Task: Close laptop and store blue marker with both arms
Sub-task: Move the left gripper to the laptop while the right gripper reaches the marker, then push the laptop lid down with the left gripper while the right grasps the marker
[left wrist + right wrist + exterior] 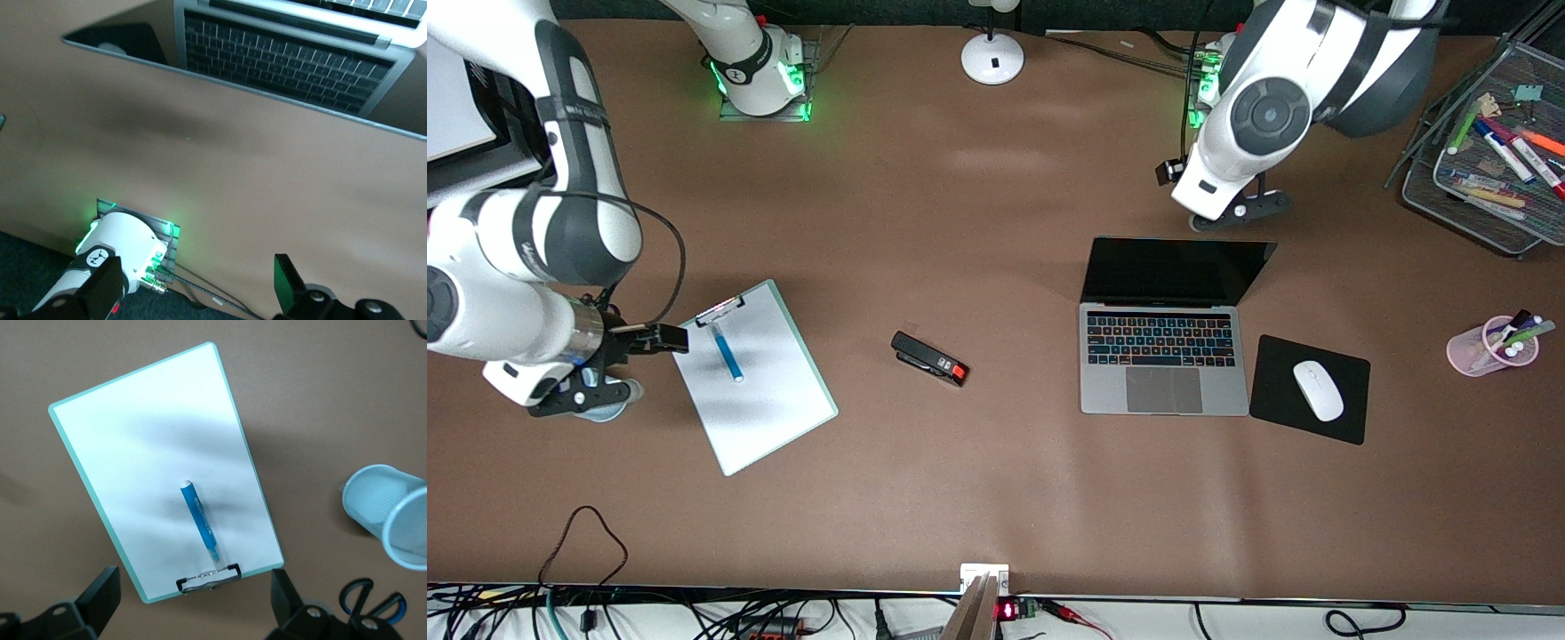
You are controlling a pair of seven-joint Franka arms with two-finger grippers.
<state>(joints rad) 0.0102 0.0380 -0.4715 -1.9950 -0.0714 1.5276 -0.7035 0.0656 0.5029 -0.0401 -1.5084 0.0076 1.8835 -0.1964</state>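
Open worktop (pixel 996 498) is left between the clipboard (pixel 769 409) and the laptop (pixel 1163 360), broken only by a stapler (pixel 929 358), while the laptop's side is flanked by a mouse pad (pixel 1276 391).

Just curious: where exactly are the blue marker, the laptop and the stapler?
blue marker (pixel 727 353): front view, mid-barrel, lying on the clipboard.
laptop (pixel 1162 388): front view, the trackpad.
stapler (pixel 928 358): front view, middle of its black body.

No readable text, label or number shows on anything in view
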